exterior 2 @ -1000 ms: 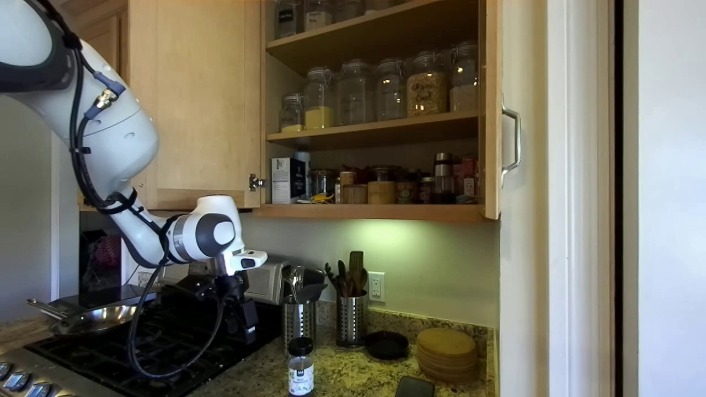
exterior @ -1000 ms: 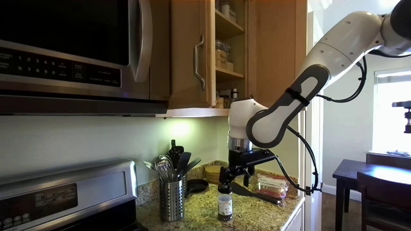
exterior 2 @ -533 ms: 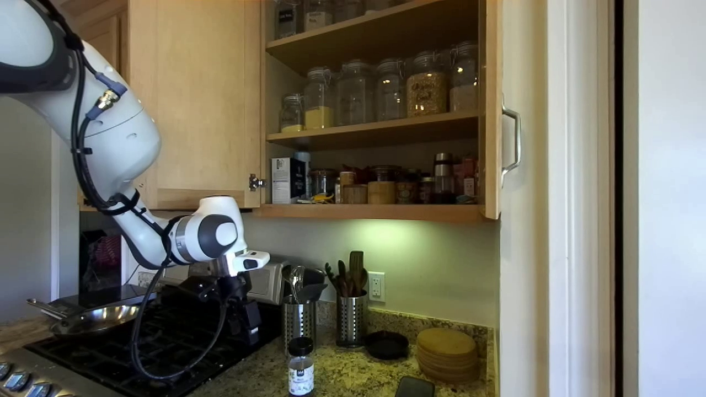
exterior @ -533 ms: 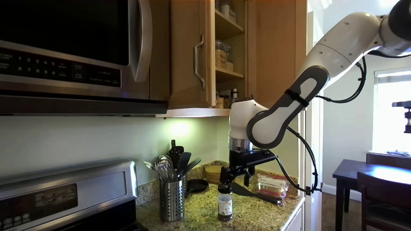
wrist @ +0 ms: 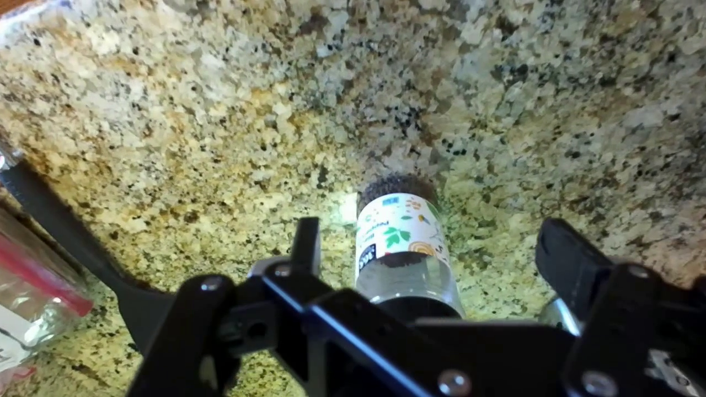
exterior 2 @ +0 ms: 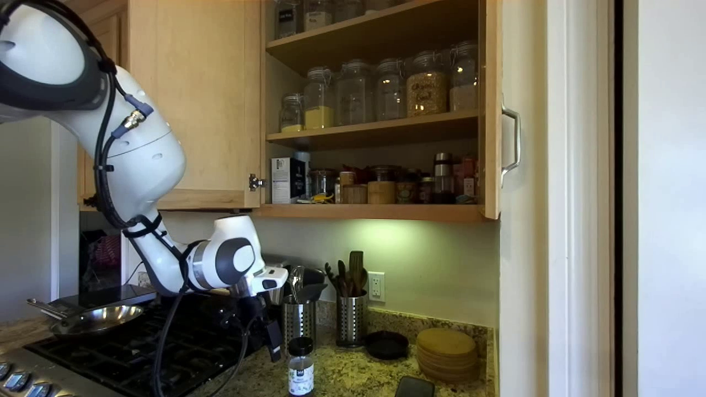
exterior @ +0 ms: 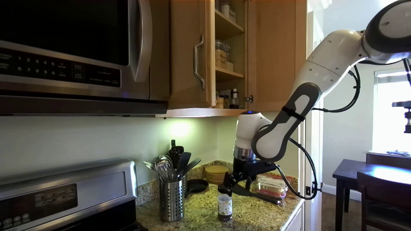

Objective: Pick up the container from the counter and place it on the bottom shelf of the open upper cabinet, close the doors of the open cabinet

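1. I have the pincer (wrist: 432,242) spread wide; in the wrist view its two fingers (wrist: 306,242) stand well apart.
2. My container (exterior 2: 300,372), a small jar with a dark cap and a pale printed label, stands upright on the speckled counter (wrist: 220,138).
3. In the wrist view the container shows between the fingers, closer to one of them, with bare counter to either side. The pincer's own frame hides part of the cap.
4. In an exterior view a finger (exterior 2: 272,339) hangs just beside the container, a gap showing between; whether the pincer straddles it or stops short, I cannot tell.
5. My arm (exterior: 271,142) is bent, its wrist pointing downward, lower than the upper cabinet (exterior 2: 277,74) in both exterior views.
6. I see both cabinet doors (exterior 2: 196,105) standing open. The bottom shelf (exterior 2: 369,212) carries a dark-and-white box (exterior 2: 282,182) at one end, then small jars (exterior 2: 426,190) and wooden pots (exterior 2: 381,193). Tall glass jars (exterior 2: 356,94) line the shelf above (exterior 2: 380,130).
7. Also on the counter I make out two perforated steel holders (exterior 2: 352,320) with utensils (exterior 2: 356,273) standing in them, a small black pan (exterior 2: 387,346) and a stack of round tan discs (exterior 2: 447,361).
8. A black spatula (wrist: 66,227) lies near the pincer, just beside a clear package (exterior: 272,186) with red edging.
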You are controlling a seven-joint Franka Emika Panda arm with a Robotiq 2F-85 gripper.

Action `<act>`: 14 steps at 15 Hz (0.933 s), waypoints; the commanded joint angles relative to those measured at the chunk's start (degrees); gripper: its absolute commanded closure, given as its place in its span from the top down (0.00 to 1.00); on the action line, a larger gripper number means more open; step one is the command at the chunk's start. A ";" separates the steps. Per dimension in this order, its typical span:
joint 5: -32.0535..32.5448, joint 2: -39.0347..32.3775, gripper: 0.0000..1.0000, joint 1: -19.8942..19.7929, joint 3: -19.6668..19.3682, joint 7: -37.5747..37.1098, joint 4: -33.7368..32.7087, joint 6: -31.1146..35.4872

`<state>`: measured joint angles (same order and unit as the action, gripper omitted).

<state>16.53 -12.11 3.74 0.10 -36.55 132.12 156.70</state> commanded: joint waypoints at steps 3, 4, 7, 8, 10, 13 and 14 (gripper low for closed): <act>-0.56 -4.97 1.00 2.65 -3.62 0.80 0.89 8.12; -0.90 -5.89 1.00 2.98 -4.27 1.20 0.91 10.04; -1.95 -8.54 1.00 4.63 -7.10 2.13 1.13 17.36; 0.89 -9.25 1.00 2.46 -5.63 0.19 1.05 19.31; 1.73 -10.93 1.00 3.14 -7.31 0.14 1.09 24.40; 1.60 -13.65 1.00 4.53 -10.02 0.27 0.51 31.88; 1.30 -14.46 1.00 5.31 -11.17 0.55 0.33 34.25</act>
<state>16.95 -24.89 6.64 -7.45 -35.99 132.13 184.41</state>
